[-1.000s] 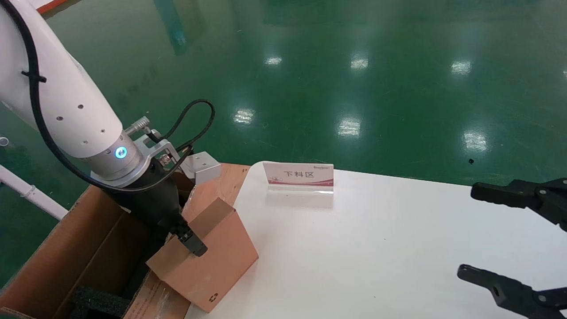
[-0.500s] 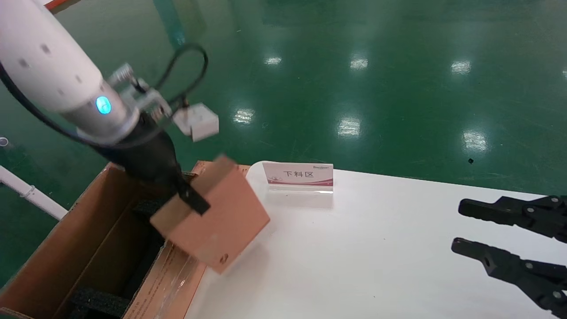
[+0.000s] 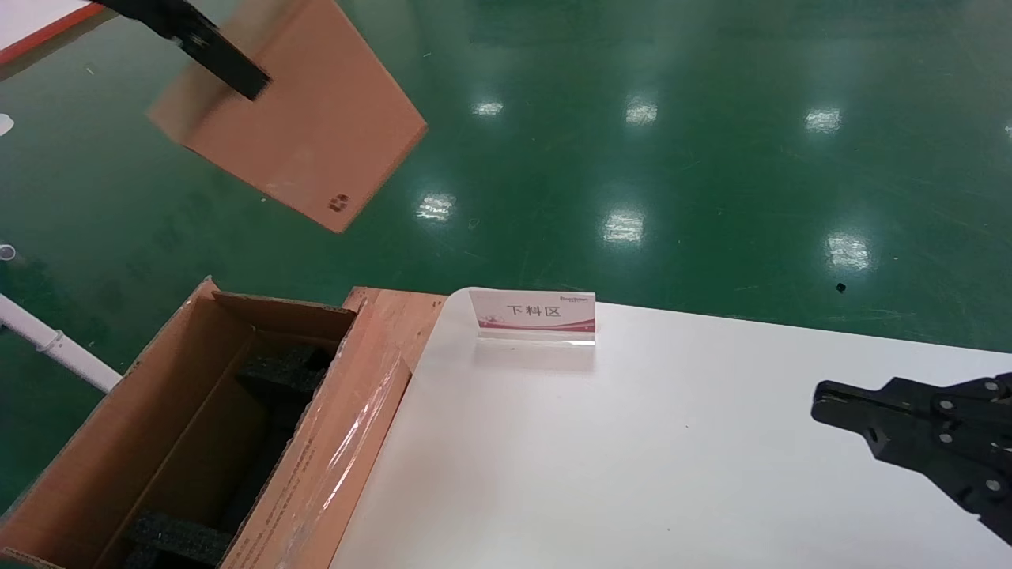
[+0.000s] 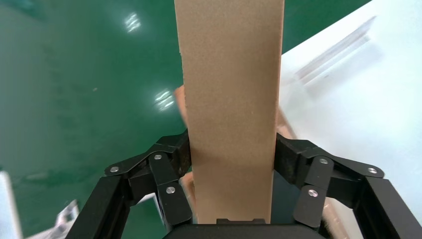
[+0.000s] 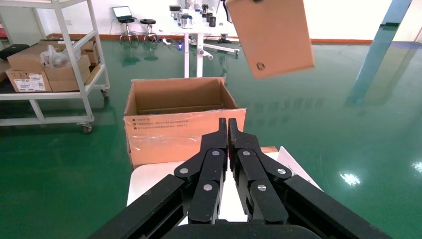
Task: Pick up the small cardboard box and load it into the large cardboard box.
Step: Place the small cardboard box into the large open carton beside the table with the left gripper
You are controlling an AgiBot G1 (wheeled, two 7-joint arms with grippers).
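My left gripper (image 4: 231, 154) has its jaws clamped on the small cardboard box (image 3: 300, 118), holding it tilted, high above the large cardboard box (image 3: 118, 442). My right gripper (image 5: 228, 124) hangs over the counter (image 3: 632, 474), jaws together.

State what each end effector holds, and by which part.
The left end effector clamps the small cardboard box across its two broad faces, near one end. The right end effector holds nothing.
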